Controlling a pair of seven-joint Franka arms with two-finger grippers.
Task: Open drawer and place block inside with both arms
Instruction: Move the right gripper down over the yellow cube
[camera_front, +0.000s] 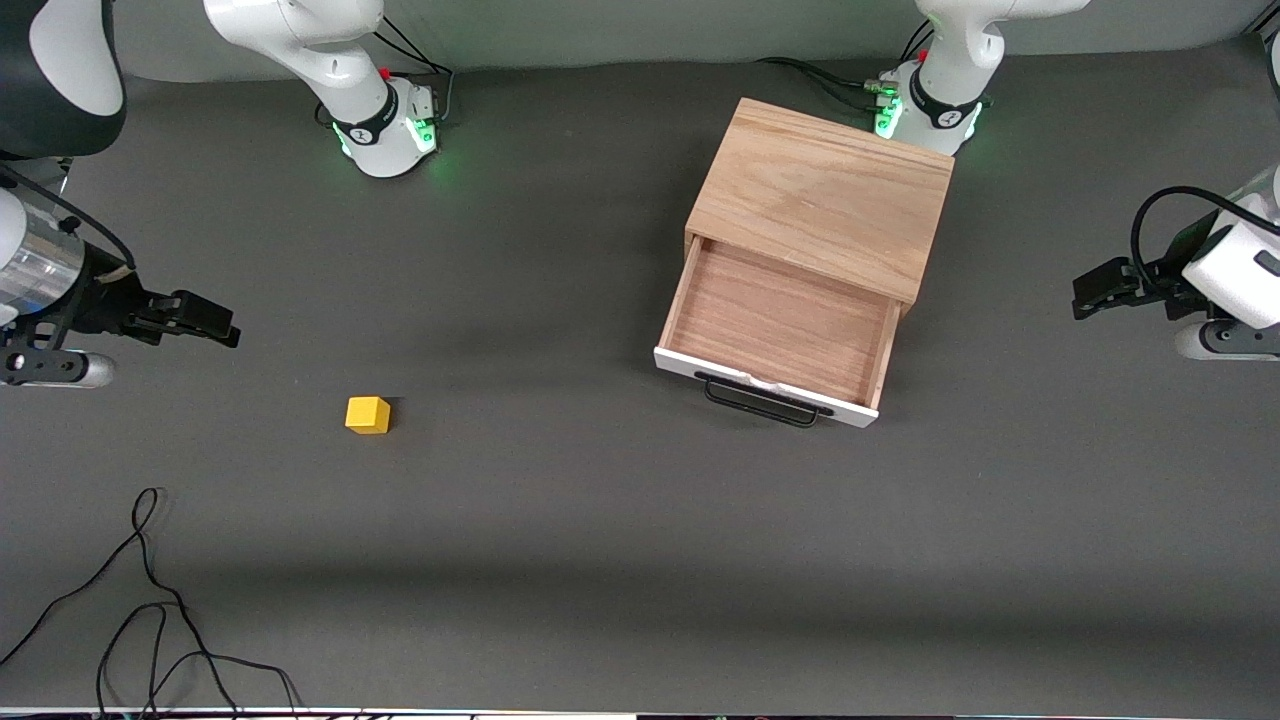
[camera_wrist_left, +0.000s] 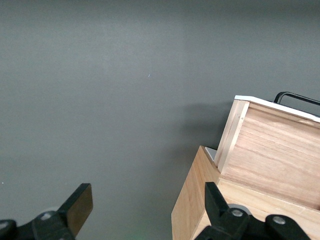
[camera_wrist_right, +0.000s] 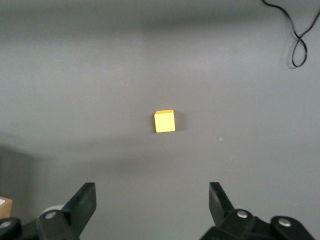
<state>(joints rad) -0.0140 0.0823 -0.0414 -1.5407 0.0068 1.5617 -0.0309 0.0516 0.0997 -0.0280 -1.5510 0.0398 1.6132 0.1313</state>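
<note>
The drawer (camera_front: 781, 322) stands pulled out of the light oak cabinet (camera_front: 823, 192), with nothing in it, its white front and black handle (camera_front: 762, 403) turned toward the front camera. The yellow block (camera_front: 368, 414) sits on the grey mat toward the right arm's end of the table. My right gripper (camera_front: 222, 328) hovers open high above the mat, still well away from the block, and the right wrist view shows the block (camera_wrist_right: 164, 121) ahead of the open right gripper (camera_wrist_right: 152, 199). My left gripper (camera_front: 1086, 296) is open beside the cabinet. The left wrist view has the left gripper (camera_wrist_left: 146, 198) by the cabinet's side (camera_wrist_left: 190, 207) and the drawer's side wall (camera_wrist_left: 272, 152).
A loose black cable (camera_front: 150, 590) lies on the mat near the front edge at the right arm's end, and it also shows as the cable (camera_wrist_right: 296, 40) in the right wrist view. The two green-lit arm bases (camera_front: 385, 135) (camera_front: 930, 110) stand along the table's back edge.
</note>
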